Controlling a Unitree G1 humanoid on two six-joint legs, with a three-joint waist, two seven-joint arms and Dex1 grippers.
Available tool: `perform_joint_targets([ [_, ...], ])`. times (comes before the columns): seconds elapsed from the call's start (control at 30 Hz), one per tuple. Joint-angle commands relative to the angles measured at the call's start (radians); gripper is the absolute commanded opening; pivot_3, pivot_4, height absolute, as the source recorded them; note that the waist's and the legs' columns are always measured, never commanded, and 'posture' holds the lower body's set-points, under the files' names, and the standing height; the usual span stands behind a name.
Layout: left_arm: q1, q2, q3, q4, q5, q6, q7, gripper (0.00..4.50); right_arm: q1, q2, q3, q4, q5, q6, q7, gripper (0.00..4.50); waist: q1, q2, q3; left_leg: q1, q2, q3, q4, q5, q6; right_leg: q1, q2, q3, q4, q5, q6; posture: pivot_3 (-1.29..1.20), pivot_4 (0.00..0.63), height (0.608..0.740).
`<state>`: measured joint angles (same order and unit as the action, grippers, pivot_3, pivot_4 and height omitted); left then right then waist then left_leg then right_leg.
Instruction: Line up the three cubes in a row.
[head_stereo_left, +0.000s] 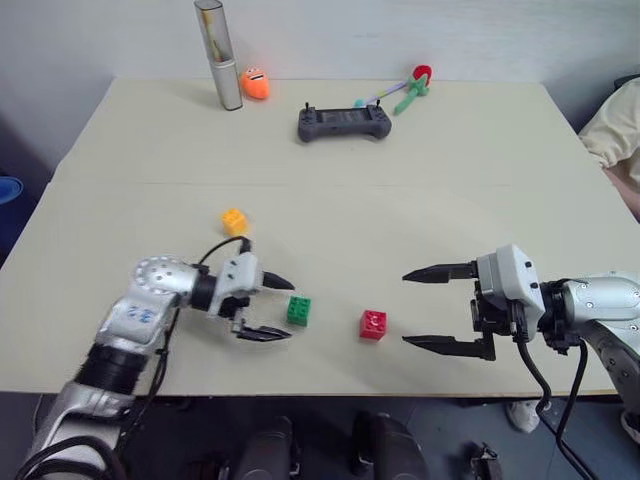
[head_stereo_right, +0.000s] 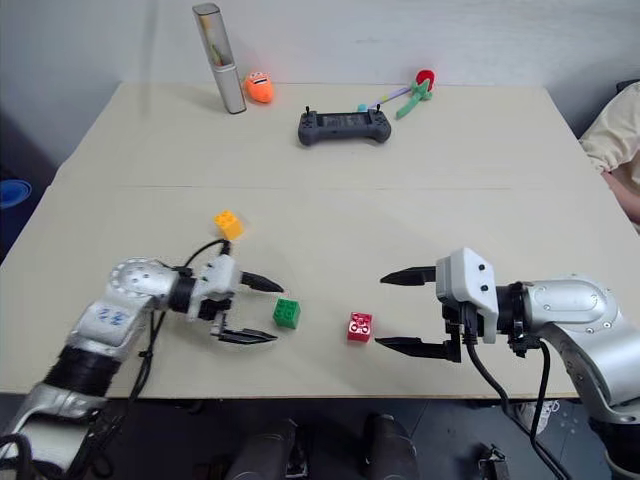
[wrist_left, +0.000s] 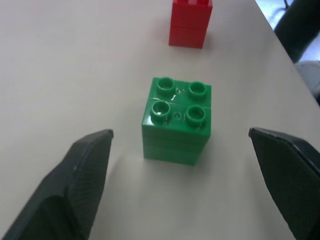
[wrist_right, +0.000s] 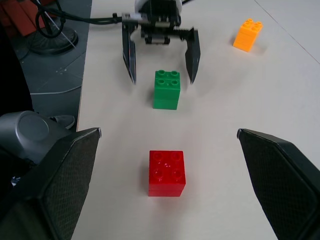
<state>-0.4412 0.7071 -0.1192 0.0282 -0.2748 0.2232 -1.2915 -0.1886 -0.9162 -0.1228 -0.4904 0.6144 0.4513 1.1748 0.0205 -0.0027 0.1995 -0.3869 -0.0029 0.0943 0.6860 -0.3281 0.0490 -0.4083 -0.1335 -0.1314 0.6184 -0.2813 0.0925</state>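
Observation:
Three studded cubes lie on the beige table (head_stereo_left: 330, 180). The green cube (head_stereo_left: 298, 311) stands near the front, just ahead of the open fingers of my left gripper (head_stereo_left: 277, 307), which do not touch it. The red cube (head_stereo_left: 373, 324) sits a little to its right, and the yellow-orange cube (head_stereo_left: 234, 221) lies farther back on the left. My right gripper (head_stereo_left: 425, 307) hovers open to the right of the red cube, pointing at it, nothing between its fingers. In the left wrist view the green cube (wrist_left: 177, 120) stands free between the spread fingertips.
At the back of the table stand a grey game controller (head_stereo_left: 344, 122), a silver cylinder (head_stereo_left: 219, 55), a round orange toy with a face (head_stereo_left: 255, 83) and a red-and-green toy (head_stereo_left: 414, 86). A person's sleeve (head_stereo_left: 615, 125) shows at the right edge.

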Motion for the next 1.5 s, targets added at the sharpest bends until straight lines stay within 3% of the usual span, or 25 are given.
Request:
perform_joint_targets([
  [0.03, 0.044, 0.049, 0.139, -0.100, -0.093, 0.120, 0.065, 4.46, -0.025, -0.002, -0.005, 0.017, 0.000, -0.025, 0.014, 4.50, 0.001, 0.000, 0.000, 0.000, 0.000, 0.000, 0.000, 0.000, 0.000, 0.000, 0.000, 0.000, 0.000, 0.000, 0.000, 0.00, 0.150, 0.740],
  [0.2, 0.046, 0.032, 0.253, -0.053, -0.049, 0.160, 0.288, 4.46, -0.047, 0.015, 0.016, 0.042, -0.012, -0.040, 0.012, 4.50, 0.008, 0.000, 0.000, 0.000, -0.001, -0.001, 0.000, 0.000, 0.000, 0.001, 0.000, -0.001, 0.000, 0.000, 0.000, 0.00, 0.150, 0.740],
  [0.4, -0.063, -0.097, 0.275, 0.122, 0.085, 0.110, 0.629, 4.46, -0.064, 0.034, 0.041, 0.026, -0.014, -0.032, -0.003, 4.50, 0.010, -0.001, 0.000, 0.000, -0.002, -0.001, 0.000, 0.000, 0.001, 0.001, 0.001, -0.001, 0.000, 0.001, 0.001, 0.00, 0.150, 0.740],
  [1.0, -0.373, -0.124, 0.150, 0.734, 0.170, -0.159, 0.469, 4.46, -0.059, 0.031, 0.030, 0.006, -0.002, -0.022, -0.029, 4.50, 0.006, -0.002, 0.000, 0.000, -0.003, 0.002, 0.000, 0.001, 0.001, 0.000, 0.004, -0.005, 0.001, 0.001, 0.001, 0.00, 0.150, 0.740],
  [1.1, -0.431, -0.130, 0.151, 0.854, 0.178, -0.207, 0.455, 3.86, -0.049, 0.032, 0.028, 0.000, -0.005, -0.026, -0.037, 4.50, 0.006, -0.002, 0.000, 0.000, -0.003, 0.002, 0.000, 0.001, 0.001, -0.001, 0.004, -0.007, 0.001, 0.001, 0.001, 0.00, 0.150, 0.740],
  [1.37, -0.441, -0.100, 0.144, 0.895, 0.191, -0.253, 0.356, 1.49, -0.026, 0.026, 0.017, -0.018, 0.001, -0.023, -0.050, 4.50, 0.005, -0.003, 0.000, 0.000, -0.003, 0.003, 0.000, 0.001, 0.001, -0.001, 0.004, -0.007, 0.001, 0.001, 0.002, 0.00, 0.150, 0.740],
  [1.43, -0.431, -0.095, 0.151, 0.858, 0.167, -0.238, 0.290, 1.51, -0.025, 0.024, 0.017, -0.018, 0.001, -0.023, -0.050, 4.50, 0.004, -0.003, 0.000, 0.000, -0.003, 0.003, 0.000, 0.001, 0.001, -0.001, 0.004, -0.007, 0.001, 0.001, 0.002, 0.00, 0.150, 0.740],
  [1.5, -0.358, -0.067, 0.137, 0.667, 0.084, -0.167, 0.106, 1.51, -0.019, 0.018, 0.016, -0.019, 0.006, -0.019, -0.044, 4.50, 0.003, -0.003, 0.000, 0.000, -0.003, 0.003, 0.000, 0.001, 0.001, -0.001, 0.004, -0.007, 0.001, 0.001, 0.002, 0.00, 0.150, 0.740],
])
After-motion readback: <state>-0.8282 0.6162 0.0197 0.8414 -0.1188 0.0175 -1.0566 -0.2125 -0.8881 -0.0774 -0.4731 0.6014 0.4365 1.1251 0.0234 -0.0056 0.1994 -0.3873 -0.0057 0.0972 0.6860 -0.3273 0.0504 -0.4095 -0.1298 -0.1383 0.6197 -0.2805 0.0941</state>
